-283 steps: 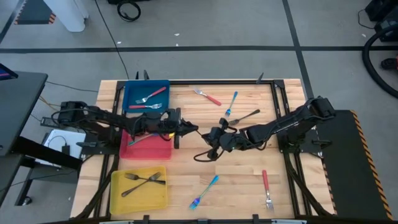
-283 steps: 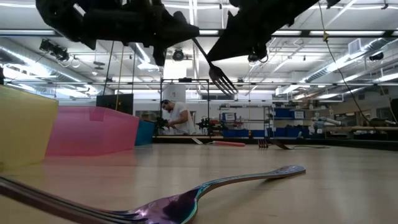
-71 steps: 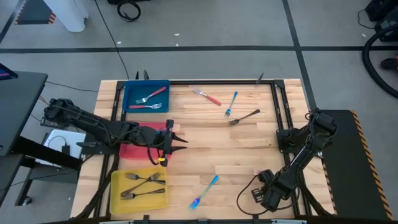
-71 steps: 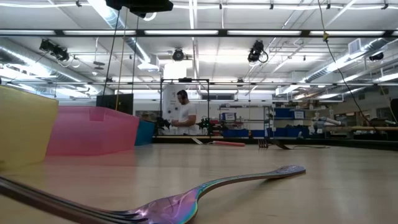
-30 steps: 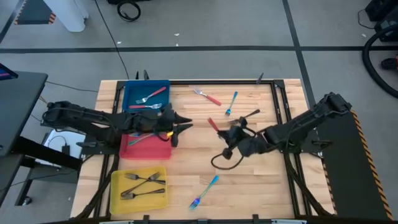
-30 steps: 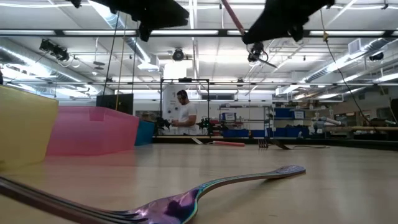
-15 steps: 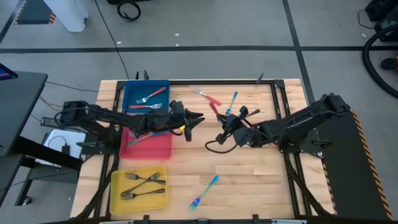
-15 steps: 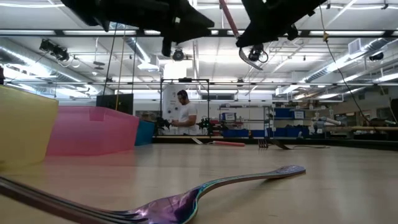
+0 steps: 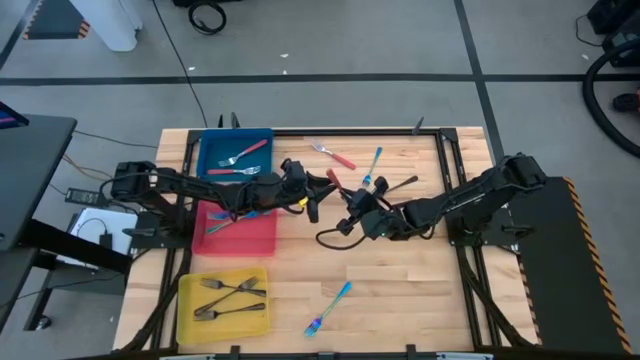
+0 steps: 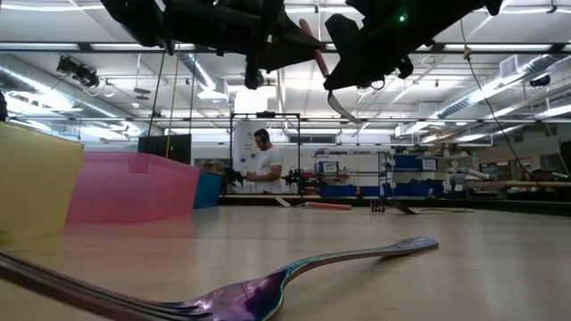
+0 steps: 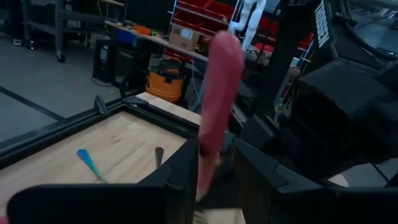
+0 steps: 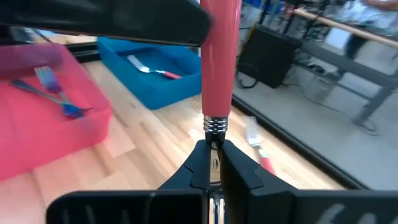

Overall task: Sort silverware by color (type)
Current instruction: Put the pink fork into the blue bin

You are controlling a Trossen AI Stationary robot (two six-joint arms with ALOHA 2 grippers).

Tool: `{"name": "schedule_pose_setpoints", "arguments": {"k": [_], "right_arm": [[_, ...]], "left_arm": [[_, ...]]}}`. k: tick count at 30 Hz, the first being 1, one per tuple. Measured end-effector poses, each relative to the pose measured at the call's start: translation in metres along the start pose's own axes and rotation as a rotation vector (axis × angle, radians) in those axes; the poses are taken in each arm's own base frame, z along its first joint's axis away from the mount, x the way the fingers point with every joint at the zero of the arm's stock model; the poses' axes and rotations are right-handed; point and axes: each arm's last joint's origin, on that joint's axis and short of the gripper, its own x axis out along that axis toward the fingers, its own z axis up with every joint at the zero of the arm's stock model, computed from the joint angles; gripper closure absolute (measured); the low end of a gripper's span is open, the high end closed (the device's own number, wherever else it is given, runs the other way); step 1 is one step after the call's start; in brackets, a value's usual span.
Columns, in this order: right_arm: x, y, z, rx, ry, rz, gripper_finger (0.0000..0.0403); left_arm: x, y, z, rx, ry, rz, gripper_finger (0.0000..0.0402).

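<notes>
Above the surface's (image 9: 400, 270) middle, the right pincer (image 12: 211, 155) pinches the red-handled fork (image 12: 219, 59), handing over; the left pincer (image 11: 208, 163), spread around its handle, must close next.

Red-handled utensil (image 12: 219, 59): held aloft above mid-table, metal neck clamped in the right gripper (image 12: 211, 163), red handle passing between the left gripper (image 11: 210, 180) fingers. Head hidden; probably a fork.

Beyond the grippers, flat on the wood: red-handled fork (image 9: 334, 155), blue-handled fork (image 9: 372, 166), dark grey fork (image 9: 398, 185).

On the near side of the grippers: iridescent blue fork (image 9: 329, 308).

On the left gripper's side:
- two red-handled forks (image 9: 240, 160)
- blue-handled pieces (image 12: 55, 93)
- dark grey forks (image 9: 229, 298)
</notes>
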Motion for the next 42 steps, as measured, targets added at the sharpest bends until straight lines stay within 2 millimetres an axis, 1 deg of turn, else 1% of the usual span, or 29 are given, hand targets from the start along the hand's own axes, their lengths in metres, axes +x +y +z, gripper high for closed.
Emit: {"name": "schedule_pose_setpoints", "arguments": {"k": [6, 11, 13, 18, 23, 26, 29, 32, 36, 39, 42], "right_arm": [[0.0, 0.002, 0.001, 0.046, 0.01, 0.073, 0.0381], [0.0, 0.003, 0.001, 0.045, 0.016, 0.089, 0.0381], [0.0, 0.003, 0.001, 0.045, 0.018, 0.094, 0.0381], [0.0, 0.003, 0.001, 0.037, 0.024, 0.109, 0.038], [0.0, 0.004, 0.0, 0.038, 0.032, 0.136, 0.0375], [0.0, 0.005, 0.0, 0.04, 0.038, 0.155, 0.0365], [-0.001, 0.004, 0.001, 0.044, 0.027, 0.131, 0.0351], [-0.005, 0.002, 0.005, 0.05, 0.008, 0.116, 0.034], [-0.008, -0.004, 0.012, 0.073, -0.012, 0.103, 0.0333], [-0.011, -0.004, 0.013, 0.076, -0.013, 0.12, 0.0333], [-0.012, -0.002, 0.012, 0.072, -0.001, 0.151, 0.0332]], "left_arm": [[0.001, 0.002, 0.003, -0.005, -0.029, 0.017, 0.0306], [0.001, 0.005, 0.004, 0.011, -0.027, 0.026, 0.031], [0.001, 0.005, 0.004, 0.041, -0.027, 0.026, 0.0322], [0.001, 0.004, 0.004, 0.065, -0.026, 0.021, 0.0376], [0.001, 0.004, 0.004, 0.108, -0.022, 0.018, 0.0376], [0.001, 0.004, 0.003, 0.161, -0.018, 0.016, 0.0375], [0.0, 0.004, 0.004, 0.24, -0.017, 0.025, 0.0375], [-0.004, 0.008, 0.012, 0.313, -0.011, 0.071, 0.0374], [-0.016, 0.016, 0.029, 0.383, 0.03, 0.112, 0.0372], [-0.028, 0.03, 0.045, 0.451, 0.092, 0.166, 0.0372], [-0.045, 0.048, 0.059, 0.516, 0.173, 0.27, 0.0371]]}}
